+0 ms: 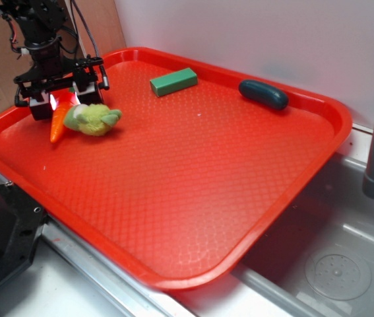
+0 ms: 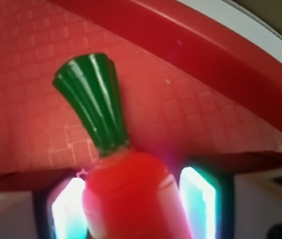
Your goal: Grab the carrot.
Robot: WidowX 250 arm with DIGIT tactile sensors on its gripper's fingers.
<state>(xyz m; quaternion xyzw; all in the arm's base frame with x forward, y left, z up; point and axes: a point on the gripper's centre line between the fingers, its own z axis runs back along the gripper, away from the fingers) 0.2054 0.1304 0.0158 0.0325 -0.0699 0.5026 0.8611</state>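
Black robot gripper (image 1: 60,100) clamps the smooth orange plastic carrot (image 1: 58,122) near the textured red plastic tray's (image 1: 193,198) far-left corner, beside a fuzzy yellow-green plush toy (image 1: 93,119).

No legible text, labels, brands, numbers or signs in either view. Red tray (image 1: 318,112): embossed grid texture only, unmarked. Green block (image 1: 173,81), upper centre of the exterior view: plain faces. Dark oblong item (image 1: 263,94), upper right: unmarked. Carrot (image 2: 131,199), wrist view: no print.
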